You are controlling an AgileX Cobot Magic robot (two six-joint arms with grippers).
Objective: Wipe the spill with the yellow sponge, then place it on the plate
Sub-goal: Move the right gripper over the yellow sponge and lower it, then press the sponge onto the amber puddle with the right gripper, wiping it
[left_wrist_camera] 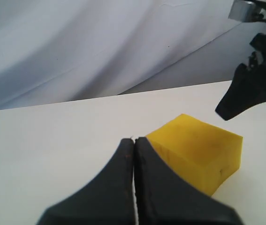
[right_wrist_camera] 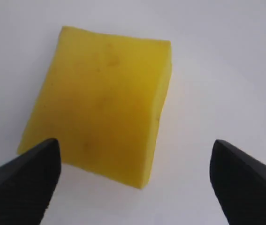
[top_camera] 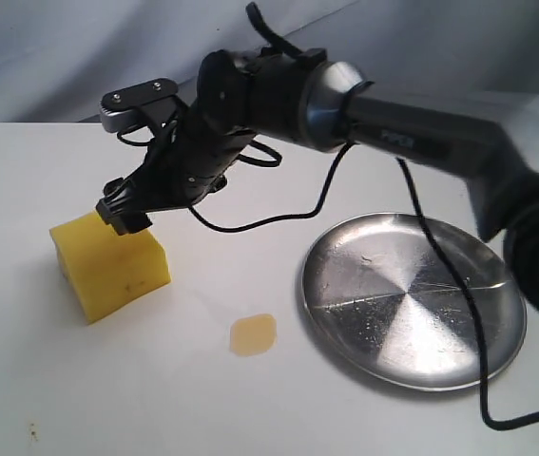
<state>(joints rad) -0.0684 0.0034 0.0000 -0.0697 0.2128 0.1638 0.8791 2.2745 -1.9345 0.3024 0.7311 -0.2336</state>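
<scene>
The right gripper [top_camera: 122, 217] is poised over the yellow sponge [top_camera: 112, 266], apparently for pickup; its jaws are spread wide and grip nothing. The sponge rests on the tabletop [top_camera: 250, 408], apart from the spill [top_camera: 253, 334] and the plate [top_camera: 393, 304]. The left gripper [left_wrist_camera: 134, 140] has its jaws pressed together, empty.

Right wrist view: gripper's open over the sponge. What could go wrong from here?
1. The yellow sponge sits off-centre under the open right gripper. One finger may land on it, giving a corner pinch or a shove.
2. The black cable runs across the plate in the exterior view. It may snag or drag there at placing.
3. The spill is small, so a skewed grasp could leave the wipe missing it.
</scene>
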